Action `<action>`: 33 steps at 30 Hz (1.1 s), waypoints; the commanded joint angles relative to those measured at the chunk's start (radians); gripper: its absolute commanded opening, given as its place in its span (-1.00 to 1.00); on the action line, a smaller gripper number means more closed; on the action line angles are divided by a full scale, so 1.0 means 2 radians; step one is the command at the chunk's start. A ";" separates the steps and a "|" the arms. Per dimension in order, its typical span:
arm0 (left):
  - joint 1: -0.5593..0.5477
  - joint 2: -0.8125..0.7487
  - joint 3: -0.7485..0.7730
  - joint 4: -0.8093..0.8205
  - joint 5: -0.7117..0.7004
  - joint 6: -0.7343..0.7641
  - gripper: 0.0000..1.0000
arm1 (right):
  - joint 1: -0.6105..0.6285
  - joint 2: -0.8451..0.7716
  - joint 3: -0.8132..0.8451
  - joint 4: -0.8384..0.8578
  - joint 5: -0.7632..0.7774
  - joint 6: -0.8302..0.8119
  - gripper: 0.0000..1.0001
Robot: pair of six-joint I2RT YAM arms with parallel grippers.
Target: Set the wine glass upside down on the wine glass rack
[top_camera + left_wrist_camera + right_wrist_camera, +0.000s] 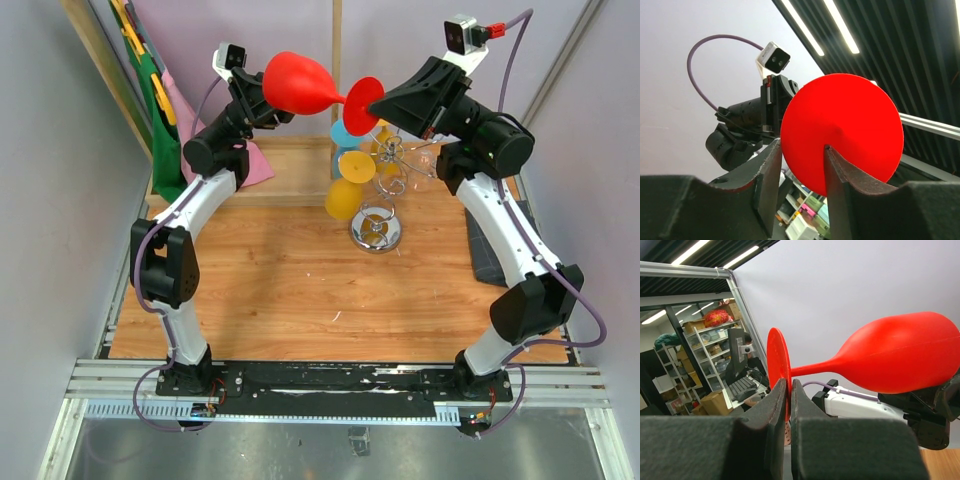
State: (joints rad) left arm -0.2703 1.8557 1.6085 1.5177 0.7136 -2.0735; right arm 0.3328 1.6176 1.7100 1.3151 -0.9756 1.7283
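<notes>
The red wine glass [300,85] lies sideways in the air between my two arms, above the back of the table. My right gripper [372,108] [789,381] is shut on the thin rim of its round foot [776,362], and the stem and bowl [905,360] reach toward the left arm. My left gripper [262,98] [802,146] sits at the bowl's end with its jaws apart; the round red bowl [845,125] shows between and beyond the fingers, with a gap beside the left finger. The chrome wine glass rack [388,165] stands below on its mirrored base [376,232].
Two yellow glasses [345,198] and a blue one [345,135] hang upside down on the rack's left side. Green [160,130] and pink [250,160] cloths hang at the back left. A dark grey cloth [490,255] lies at the table's right edge.
</notes>
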 commanded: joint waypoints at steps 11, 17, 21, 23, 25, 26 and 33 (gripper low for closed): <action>0.019 -0.063 -0.034 0.036 0.065 0.039 -0.12 | -0.037 -0.075 0.003 -0.112 -0.005 -0.150 -0.98; 0.024 -0.082 -0.045 -0.022 0.085 0.086 -0.11 | -0.071 -0.106 -0.008 -0.195 0.007 -0.213 -0.98; 0.027 -0.086 -0.047 -0.031 0.091 0.091 -0.10 | -0.096 -0.117 -0.018 -0.211 0.013 -0.221 -0.99; 0.027 -0.091 -0.048 -0.041 0.097 0.097 -0.10 | -0.105 -0.119 -0.018 -0.216 0.012 -0.221 -0.98; 0.027 -0.102 -0.049 -0.079 0.105 0.122 -0.10 | -0.116 -0.122 -0.019 -0.228 0.012 -0.226 -0.99; 0.027 -0.110 -0.051 -0.103 0.109 0.141 -0.10 | -0.122 -0.126 -0.020 -0.236 0.014 -0.229 -0.99; 0.026 -0.159 -0.064 -0.274 0.123 0.269 -0.10 | -0.171 -0.163 0.000 -0.460 0.037 -0.368 -0.99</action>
State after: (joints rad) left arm -0.2237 1.6035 1.4929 1.1419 0.9264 -1.6936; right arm 0.0376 1.3621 1.6615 0.6777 -0.9463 1.2179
